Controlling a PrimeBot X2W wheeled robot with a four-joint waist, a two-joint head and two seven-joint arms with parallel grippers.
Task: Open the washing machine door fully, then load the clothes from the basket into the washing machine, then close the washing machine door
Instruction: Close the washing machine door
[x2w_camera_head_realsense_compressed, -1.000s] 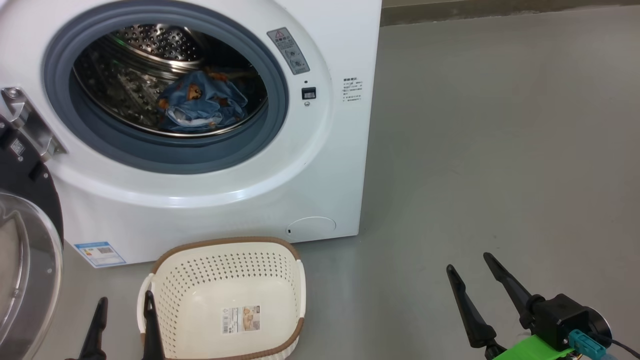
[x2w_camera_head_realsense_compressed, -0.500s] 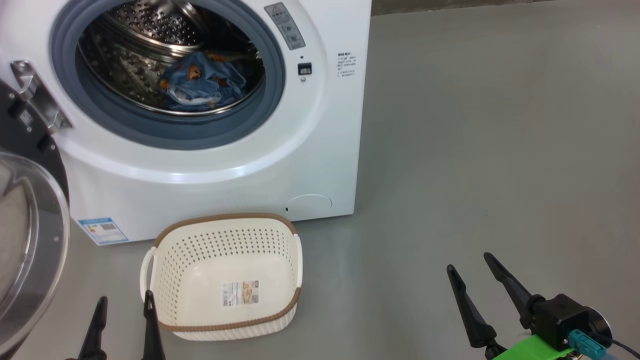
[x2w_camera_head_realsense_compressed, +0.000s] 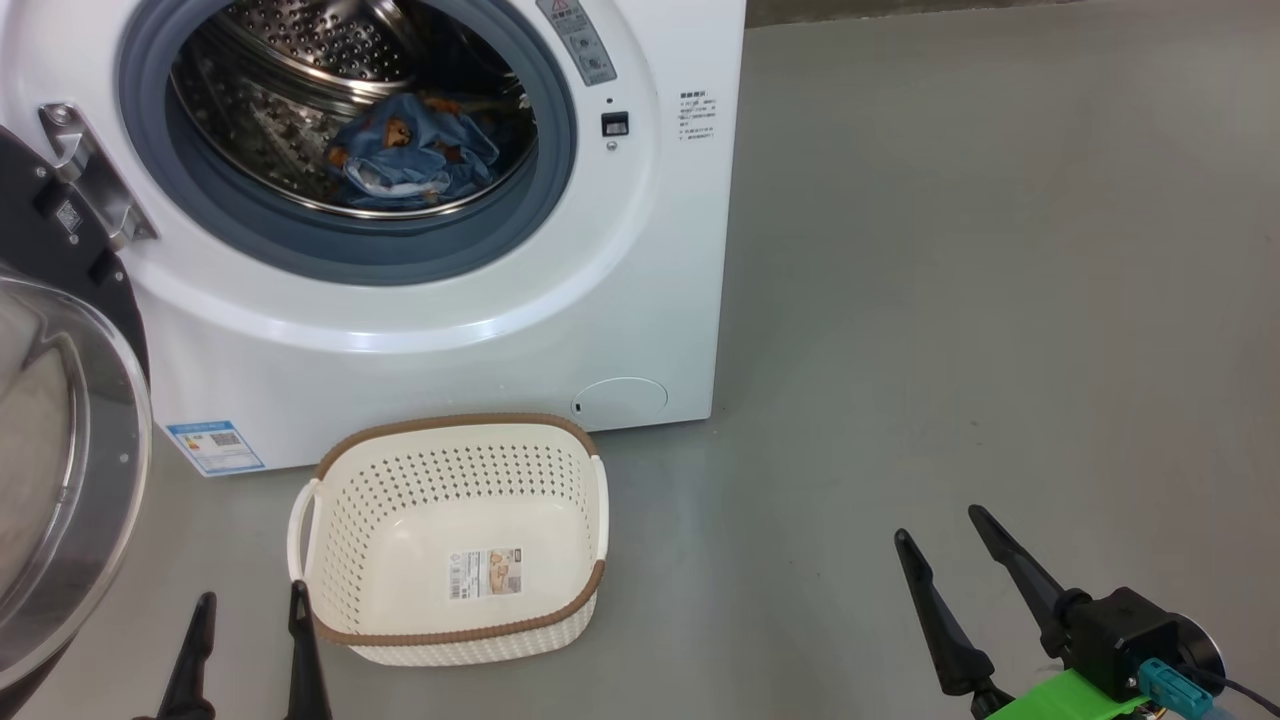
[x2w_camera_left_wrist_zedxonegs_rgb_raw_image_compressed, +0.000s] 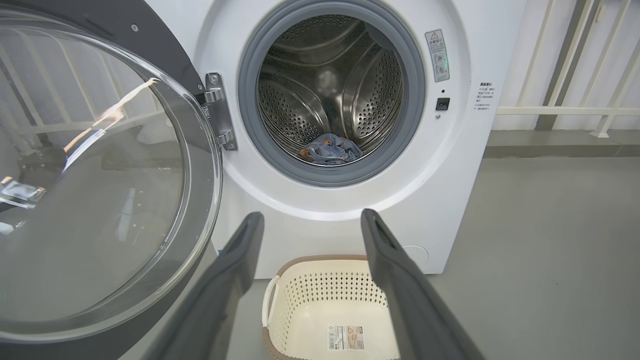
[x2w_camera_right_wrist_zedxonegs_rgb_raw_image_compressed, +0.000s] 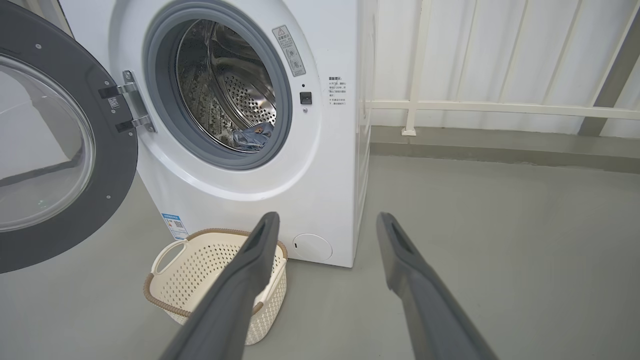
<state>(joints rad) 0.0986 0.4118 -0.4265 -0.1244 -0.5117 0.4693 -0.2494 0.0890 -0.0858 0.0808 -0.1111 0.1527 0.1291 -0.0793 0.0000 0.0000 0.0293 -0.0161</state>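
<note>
The white washing machine (x2w_camera_head_realsense_compressed: 560, 330) stands at the upper left, its door (x2w_camera_head_realsense_compressed: 60, 470) swung wide open to the left. Blue clothes (x2w_camera_head_realsense_compressed: 415, 160) with orange figures lie inside the steel drum, also seen as clothes (x2w_camera_left_wrist_zedxonegs_rgb_raw_image_compressed: 330, 149) in the left wrist view and clothes (x2w_camera_right_wrist_zedxonegs_rgb_raw_image_compressed: 252, 137) in the right wrist view. The cream basket (x2w_camera_head_realsense_compressed: 340, 560) sits on the floor before the machine with nothing but a label inside. My left gripper (x2w_camera_head_realsense_compressed: 250, 602) is open near the basket's left handle. My right gripper (x2w_camera_head_realsense_compressed: 940, 525) is open at the lower right, over bare floor.
Grey floor (x2w_camera_head_realsense_compressed: 1000, 300) stretches to the right of the machine. A white railing (x2w_camera_right_wrist_zedxonegs_rgb_raw_image_compressed: 500, 107) and a low kerb run along the wall behind. The open door (x2w_camera_left_wrist_zedxonegs_rgb_raw_image_compressed: 100, 175) juts out at the left side.
The head camera has shifted, so the machine and basket sit higher and slightly to the right in the picture. Both grippers keep the same place in the head view and stay open.
</note>
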